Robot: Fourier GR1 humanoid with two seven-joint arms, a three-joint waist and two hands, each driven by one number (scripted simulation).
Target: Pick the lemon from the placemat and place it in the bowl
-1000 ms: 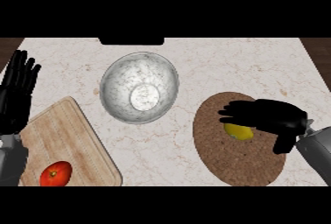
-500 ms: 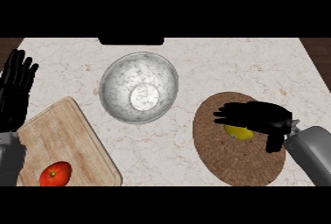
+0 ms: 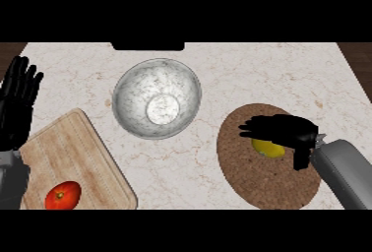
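Sliding left since 1 second ago, right hand [image 3: 282, 131] is curling over lemon [image 3: 268, 147], grasping it; lifting toward bowl [image 3: 157, 104] comes next.

Hand and forearm pose, head view

Right hand [image 3: 282, 132]: palm down, fingers curled, extending left from its grey forearm at the lower right. Left hand [image 3: 19, 101]: open, fingers straight and pointing up, resting at the left edge.

My black right hand [image 3: 282, 131] covers a yellow lemon [image 3: 267, 147] on a brown speckled cork placemat [image 3: 266, 174]. The bowl [image 3: 157, 104] is mottled silver-grey, the counter [image 3: 247, 74] cream marble with tan veins, the tomato [image 3: 63, 195] red on a pale wood-grained board [image 3: 76, 152].
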